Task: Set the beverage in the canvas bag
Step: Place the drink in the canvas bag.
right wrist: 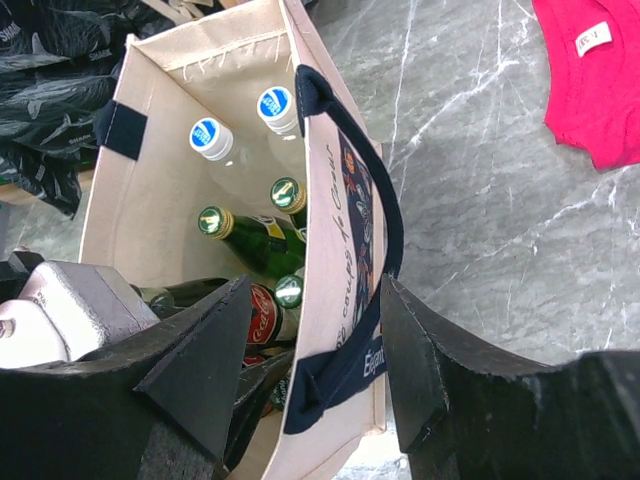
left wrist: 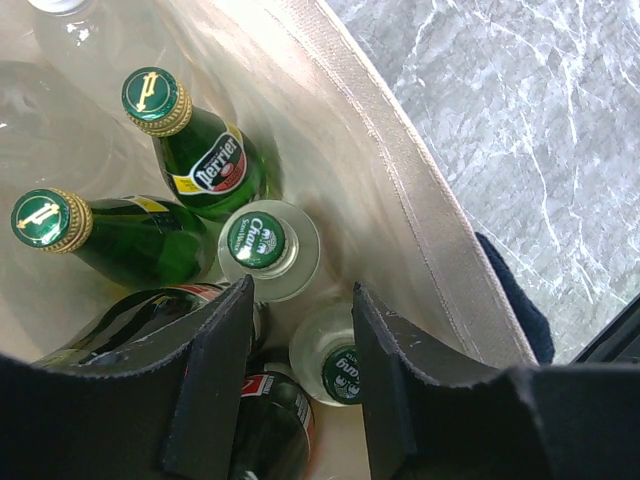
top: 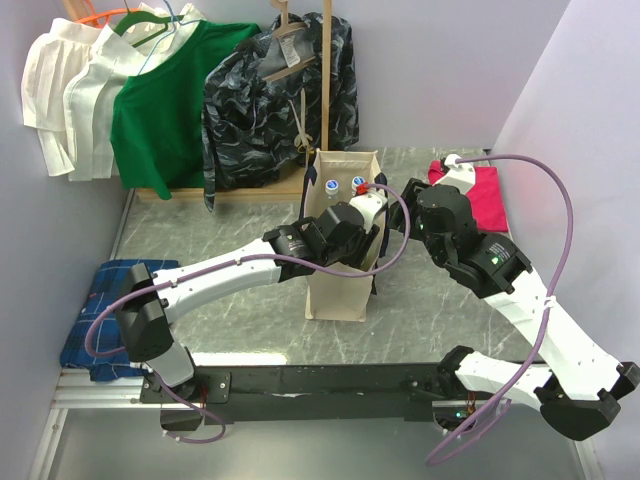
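The cream canvas bag [top: 335, 290] with navy handles stands upright mid-table. Inside it [left wrist: 400, 170] lie several bottles: two green Perrier bottles [left wrist: 205, 160], clear bottles with green caps [left wrist: 268, 250] and a dark Coca-Cola bottle [left wrist: 270, 425]. Two clear bottles with blue-and-white caps [right wrist: 212, 140] stand at the bag's far end. My left gripper [left wrist: 300, 375] is open and empty inside the bag's mouth, with a clear green-capped bottle [left wrist: 335, 365] below the gap between its fingers. My right gripper [right wrist: 315, 370] is open and is held just to the right of the bag.
A rack at the back holds white shirts, a green shirt [top: 165, 100] and a dark patterned garment [top: 280, 90]. A red cloth [top: 485, 195] lies to the right of the bag. A blue plaid cloth [top: 100, 310] lies at the left edge.
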Robot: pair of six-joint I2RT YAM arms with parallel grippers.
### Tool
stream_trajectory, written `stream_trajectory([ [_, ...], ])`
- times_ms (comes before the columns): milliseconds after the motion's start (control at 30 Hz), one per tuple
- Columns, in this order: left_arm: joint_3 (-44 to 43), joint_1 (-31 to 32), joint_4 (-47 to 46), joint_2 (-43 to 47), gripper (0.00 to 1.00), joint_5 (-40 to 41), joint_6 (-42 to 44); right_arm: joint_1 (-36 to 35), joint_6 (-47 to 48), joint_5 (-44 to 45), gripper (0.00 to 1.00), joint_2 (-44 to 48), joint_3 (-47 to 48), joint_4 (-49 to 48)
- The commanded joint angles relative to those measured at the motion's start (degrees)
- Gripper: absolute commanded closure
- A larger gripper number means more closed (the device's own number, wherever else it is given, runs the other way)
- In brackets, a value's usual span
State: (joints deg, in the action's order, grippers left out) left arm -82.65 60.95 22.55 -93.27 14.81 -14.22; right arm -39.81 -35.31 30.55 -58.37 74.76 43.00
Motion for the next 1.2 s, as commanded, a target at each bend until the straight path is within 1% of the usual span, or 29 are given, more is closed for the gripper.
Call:
stream_trajectory([
  [0, -1.28, -0.04, -0.66, 1.78, 0.50, 1.10, 0.86, 0.26, -0.11, 2.32, 0.39, 1.15, 0.65, -1.26],
  [400, -4.80, 0.05, -0.40, 5.47, 0.45, 2.07, 2.44, 0.35, 0.24, 4.87, 0.38, 3.09, -0.76, -0.38],
  [700, -7.35, -0.04, 0.13, 10.39, 0.38, 4.00, 4.81, 0.44, 0.24, 4.61, 0.38, 2.74, -0.67, -0.20],
  [800, -7.26, -0.04, 0.39, 12.15, 0.33, 5.57, 6.30, 0.35, 0.24, 4.35, 0.38, 2.56, -0.58, -0.11],
  [933, -6.47, 0.05, 0.57, 14.70, 0.19, 9.27, 7.62, 0.35, 0.33, 3.91, 0.38, 2.12, -0.58, -0.20],
  [1000, -5.68, -0.04, 1.01, 15.75, 0.17, 11.37, 8.15, 0.35, 0.24, 3.82, 0.38, 1.86, -0.67, -0.11],
  [1067, -5.15, -0.13, 1.27, 16.45, 0.12, 12.96, 8.33, 0.44, 0.33, 3.64, 0.38, 1.68, -0.84, -0.29],
  [1100, -4.37, -0.13, 1.53, 16.98, 0.07, 13.92, 8.24, 0.35, 0.33, 3.56, 0.38, 1.68, -0.93, -0.29],
  [1167, -3.57, -0.83, 1.71, 17.60, 0.03, 14.37, 7.98, 0.35, 0.33, 3.47, 0.38, 1.50, -1.02, -0.20],
])
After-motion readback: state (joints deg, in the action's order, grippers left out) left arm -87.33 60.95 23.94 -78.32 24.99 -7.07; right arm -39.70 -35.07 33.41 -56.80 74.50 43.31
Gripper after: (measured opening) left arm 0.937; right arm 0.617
